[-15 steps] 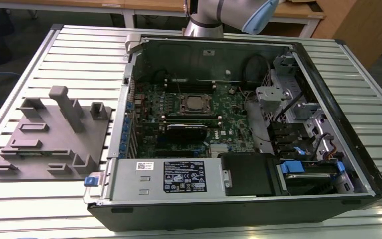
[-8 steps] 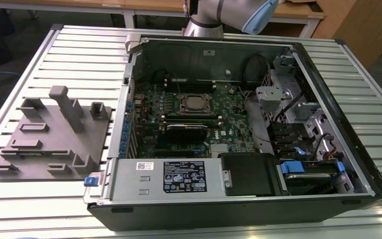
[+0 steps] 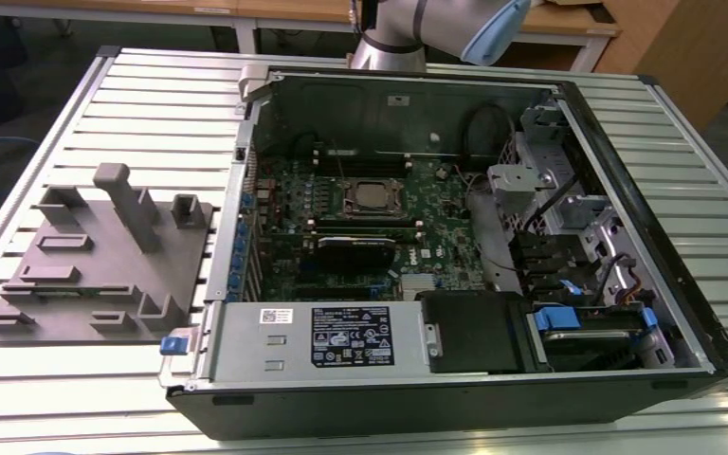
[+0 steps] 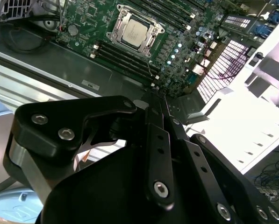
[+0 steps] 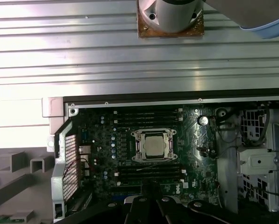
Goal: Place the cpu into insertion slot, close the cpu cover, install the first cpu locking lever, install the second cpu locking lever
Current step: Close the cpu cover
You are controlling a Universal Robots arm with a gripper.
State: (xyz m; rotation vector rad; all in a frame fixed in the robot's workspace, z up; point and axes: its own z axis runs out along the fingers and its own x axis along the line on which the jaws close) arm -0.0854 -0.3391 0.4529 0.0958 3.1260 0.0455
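Silver cpu (image 4: pixel 132 31) — faintly printed — framed by cpu cover (image 4: pixel 152 32).

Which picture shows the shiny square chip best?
The second wrist view: the chip is closest there, sitting in its metal frame. The first wrist view shows it smaller, face-on. The exterior view shows it small, inside the computer case.

The cpu (image 5: pixel 153 145) lies in the insertion slot (image 5: pixel 137 140), on the board (image 5: pixel 200 161).
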